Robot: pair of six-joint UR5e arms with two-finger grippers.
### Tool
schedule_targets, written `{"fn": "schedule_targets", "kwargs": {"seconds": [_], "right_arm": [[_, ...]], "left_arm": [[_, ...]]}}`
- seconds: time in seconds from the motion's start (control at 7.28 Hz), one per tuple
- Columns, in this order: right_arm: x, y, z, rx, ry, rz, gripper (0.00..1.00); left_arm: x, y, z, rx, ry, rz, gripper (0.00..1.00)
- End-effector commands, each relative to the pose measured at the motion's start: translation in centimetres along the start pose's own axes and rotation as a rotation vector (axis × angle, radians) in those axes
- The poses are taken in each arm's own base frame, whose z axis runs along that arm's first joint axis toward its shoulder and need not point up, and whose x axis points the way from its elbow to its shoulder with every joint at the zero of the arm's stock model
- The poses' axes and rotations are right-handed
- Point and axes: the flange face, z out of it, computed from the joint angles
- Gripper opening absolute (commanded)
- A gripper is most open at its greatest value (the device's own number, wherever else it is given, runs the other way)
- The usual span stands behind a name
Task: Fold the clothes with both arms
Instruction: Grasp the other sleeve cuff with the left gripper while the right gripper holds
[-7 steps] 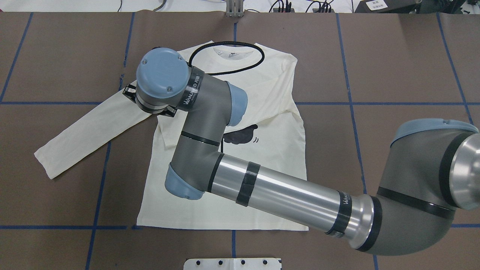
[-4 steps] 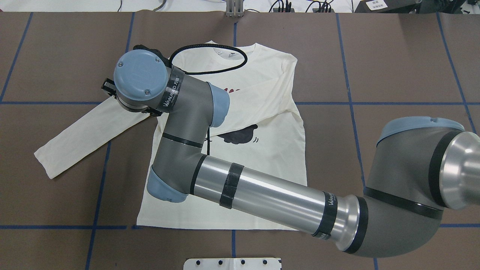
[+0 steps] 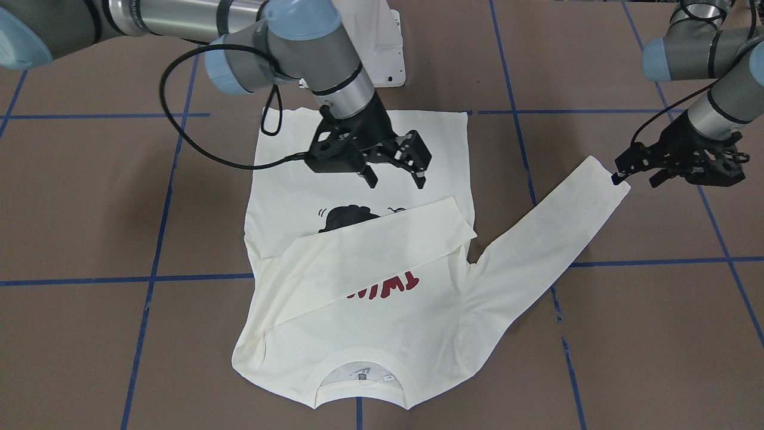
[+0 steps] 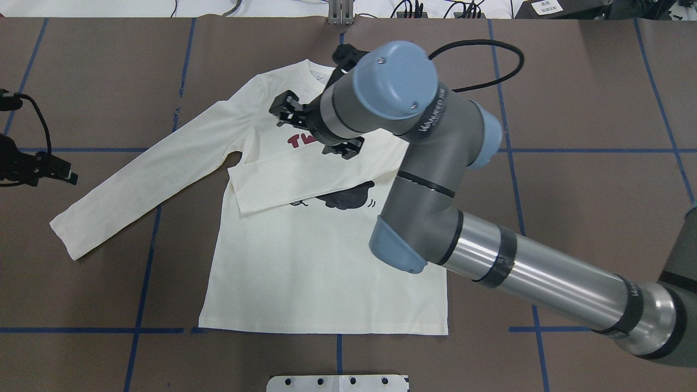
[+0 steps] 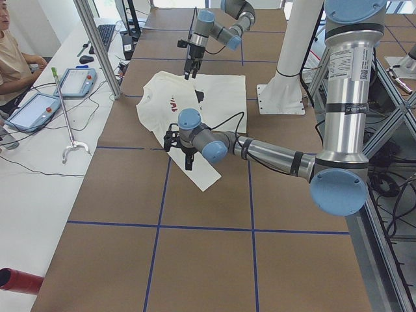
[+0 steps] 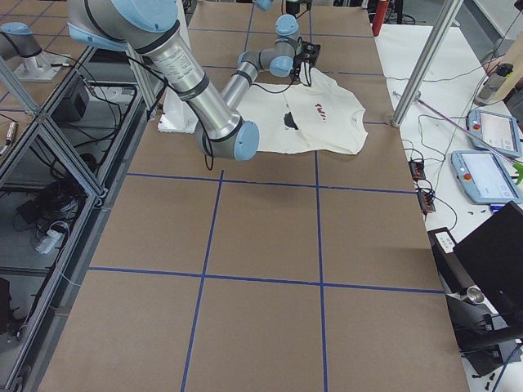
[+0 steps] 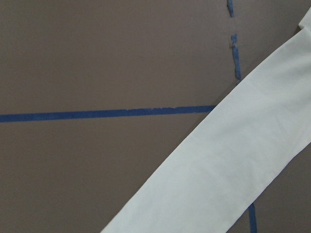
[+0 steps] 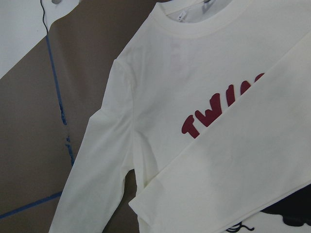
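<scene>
**Garment.** The cream T-shirt point(image 4: 326, 272) lies flat on the brown desk point(image 4: 599, 81), print side up. Its collar point(image 3: 361, 373) is at the shirt's far edge from the robot, and its hem runs straight along the near edge. One sleeve point(image 4: 283, 182) is folded across the shirt's chest. It covers the end of the red lettering point(image 4: 299, 140) and the top of the black cat print point(image 4: 348, 197). The other sleeve point(image 4: 147, 179) runs out slantwise from the shirt's shoulder over bare desk on the robot's left, and its cuff point(image 4: 68, 234) lies flat.

**Right gripper** point(image 3: 397, 179). It hangs above the shirt's body beside the folded sleeve. The jaws are spread wide and hold nothing.

**Left gripper** point(image 3: 635, 179). It sits off the shirt, at the cuff end of the outstretched sleeve. The jaws look parted and empty. Neither tip touches the cuff.

**Clearance.** Bare desk, crossed by blue tape lines point(image 4: 517, 149), borders the shirt along every edge. The widest stretch is on the robot's right of the shirt. A white plate point(image 4: 337, 383) lies just beyond the shirt's hem.
</scene>
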Motion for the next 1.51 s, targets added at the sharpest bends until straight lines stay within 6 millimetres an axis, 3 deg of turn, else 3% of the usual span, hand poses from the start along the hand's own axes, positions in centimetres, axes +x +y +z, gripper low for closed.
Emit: {"fn": "schedule_targets", "kwargs": {"seconds": [0.0,0.14,0.41,0.69,0.82,0.96,1.1,1.37], "right_arm": [[4.2,-3.1,-1.9,-0.001,0.024,0.023,1.0],[4.3,-3.1,-1.8,0.001,0.025,0.023,1.0],[5.0,-2.7,-1.4,0.005,0.035,0.024,1.0],[5.6,-2.7,-1.1,0.012,0.04,0.024,1.0],[5.4,-2.5,-1.1,0.013,0.037,0.022,1.0],[5.6,-2.5,-1.0,0.021,0.039,0.022,1.0],[5.4,-2.3,-1.0,0.021,0.037,0.019,1.0],[5.3,-2.2,-1.0,0.02,0.036,0.019,1.0]], "left_arm": [[-1.8,1.0,3.9,-0.074,-0.036,0.028,0.87],[-3.6,1.5,5.1,-0.098,-0.06,0.005,0.86],[-3.6,2.9,8.0,-0.152,-0.083,0.016,0.86],[-4.1,3.0,8.7,-0.164,-0.092,0.011,0.79],[-4.2,3.2,9.1,-0.172,-0.097,0.012,0.66],[-4.2,3.2,9.1,-0.172,-0.097,0.012,0.26],[-4.3,3.3,9.3,-0.177,-0.099,0.011,0.01],[-2.0,2.9,7.9,-0.158,-0.062,0.039,0.0]]}}
